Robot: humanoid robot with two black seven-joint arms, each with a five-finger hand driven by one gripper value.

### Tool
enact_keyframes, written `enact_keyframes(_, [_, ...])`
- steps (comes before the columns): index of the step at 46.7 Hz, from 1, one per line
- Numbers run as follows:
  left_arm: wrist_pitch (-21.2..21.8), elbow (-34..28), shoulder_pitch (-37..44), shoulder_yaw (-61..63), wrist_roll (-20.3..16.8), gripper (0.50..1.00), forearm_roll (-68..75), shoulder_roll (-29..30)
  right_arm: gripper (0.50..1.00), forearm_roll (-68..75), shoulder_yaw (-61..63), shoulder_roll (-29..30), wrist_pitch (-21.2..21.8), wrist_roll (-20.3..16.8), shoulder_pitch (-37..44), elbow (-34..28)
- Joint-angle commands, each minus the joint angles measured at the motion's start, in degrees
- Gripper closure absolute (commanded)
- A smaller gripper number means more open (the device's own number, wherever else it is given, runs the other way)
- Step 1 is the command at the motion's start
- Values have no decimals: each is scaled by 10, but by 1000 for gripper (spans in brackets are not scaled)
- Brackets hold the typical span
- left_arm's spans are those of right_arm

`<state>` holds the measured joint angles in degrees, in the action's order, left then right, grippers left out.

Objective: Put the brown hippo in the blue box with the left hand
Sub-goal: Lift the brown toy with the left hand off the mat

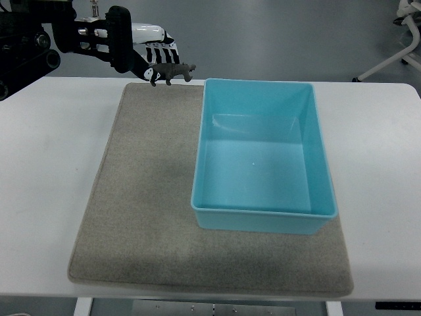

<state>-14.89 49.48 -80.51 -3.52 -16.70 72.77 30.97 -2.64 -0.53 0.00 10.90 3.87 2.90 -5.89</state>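
The left hand (154,56), a black-and-white fingered hand on a dark arm that enters from the picture's upper left, hangs above the far left corner of the grey felt-like mat (145,197) that covers much of the white table (46,164). Its fingers (158,51) are curled down around the small brown hippo figure (172,72), which dangles just beneath and slightly right of the fingertips, clear of the mat as far as one can judge. Just right of the hand, and a little nearer the camera, stands the rectangular light-blue plastic box (263,155), open on top and with nothing inside; its far left corner sits close beside the hippo. The right hand does not show at all. The lift looks finished and the carry is under way. What remains, by my reading, is a short travel rightward and toward the camera until the hippo is over the box's floor and past its rim, followed by letting the fingers open. The rim's near corner is the thing to clear.
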Motion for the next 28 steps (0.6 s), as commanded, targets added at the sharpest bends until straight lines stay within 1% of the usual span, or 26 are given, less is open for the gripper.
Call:
enact_keyframes(1, [11, 0, -4, -2, 0, 1000, 0, 1, 564, 0, 0, 0, 0, 0, 0, 0])
enact_keyframes(12, [25, 11, -7, -16, 0, 1000, -1, 0, 564, 0, 0, 0, 0, 0, 0, 0])
enact_keyframes(28, [23, 65, -6, -33, -1, 1000, -22, -4, 564, 0, 0, 0, 0, 0, 0, 0])
